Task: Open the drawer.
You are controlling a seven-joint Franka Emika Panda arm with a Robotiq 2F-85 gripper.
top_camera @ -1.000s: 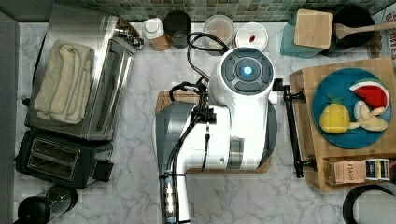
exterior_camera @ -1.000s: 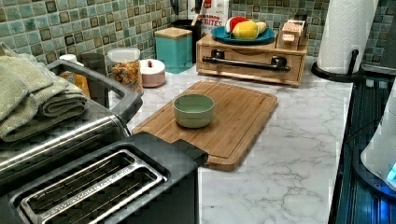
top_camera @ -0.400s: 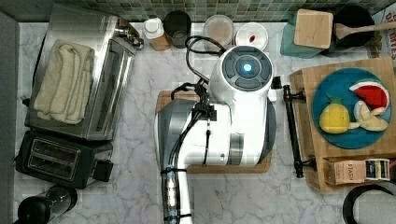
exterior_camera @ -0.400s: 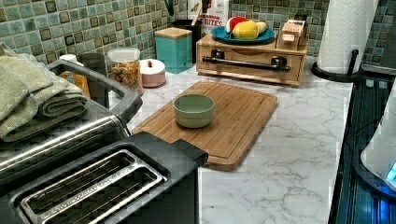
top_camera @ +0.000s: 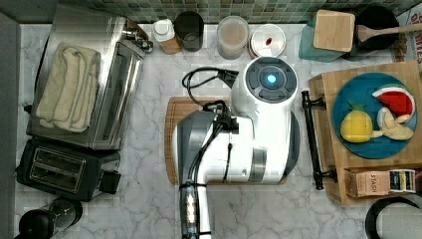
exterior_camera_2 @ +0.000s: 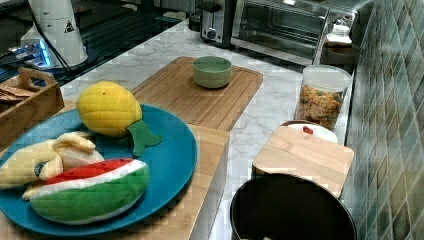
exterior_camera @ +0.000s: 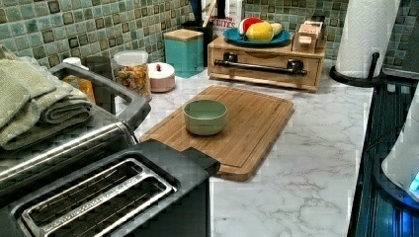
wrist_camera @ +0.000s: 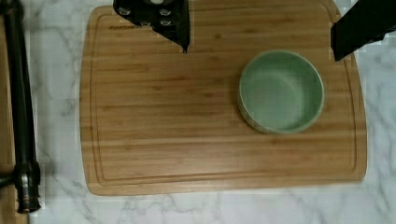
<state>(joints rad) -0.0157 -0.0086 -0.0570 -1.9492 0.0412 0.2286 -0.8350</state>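
The arm (top_camera: 249,129) has barely shifted above the board (wrist_camera: 219,98), gripper (wrist_camera: 259,32) spread wide, empty; the drawer (exterior_camera: 267,66) at three o'clock waits shut.

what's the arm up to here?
The arm is over the cutting board, above a green bowl, and holds nothing. In the wrist view the gripper is open, with the fingers wide apart above the board. The drawer looks shut, its front flush with the box, and its black bar handle is untouched. A blue plate of toy fruit sits on top of the box.
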